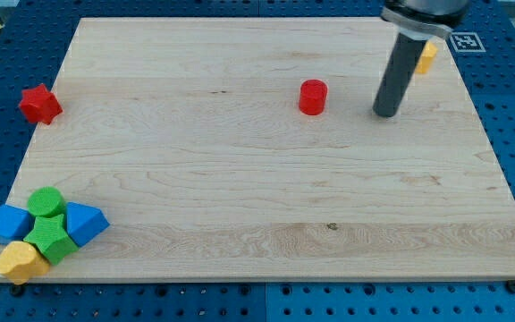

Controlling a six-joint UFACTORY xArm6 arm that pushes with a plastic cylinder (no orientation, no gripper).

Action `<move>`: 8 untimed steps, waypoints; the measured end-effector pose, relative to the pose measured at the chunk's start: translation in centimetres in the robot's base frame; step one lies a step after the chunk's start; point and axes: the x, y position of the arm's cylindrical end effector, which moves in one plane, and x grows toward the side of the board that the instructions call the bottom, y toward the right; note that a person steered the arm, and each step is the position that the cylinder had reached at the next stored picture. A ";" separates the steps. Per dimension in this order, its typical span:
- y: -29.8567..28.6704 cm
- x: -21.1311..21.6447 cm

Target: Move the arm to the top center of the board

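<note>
My tip (385, 113) rests on the wooden board (240, 179) in its upper right part. A red cylinder (312, 97) stands a short way to the tip's left, apart from it. An orange-yellow block (426, 58) lies behind the rod near the board's top right edge, partly hidden by it. A red star block (39, 104) sits at the board's left edge.
A cluster lies at the board's bottom left corner: a blue block (8, 223), a green cylinder (47, 202), a green block (52, 239), a blue block (85, 222) and a yellow block (21, 261). A fiducial tag (464, 41) sits beyond the top right corner.
</note>
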 end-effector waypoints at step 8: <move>-25.3 -7.5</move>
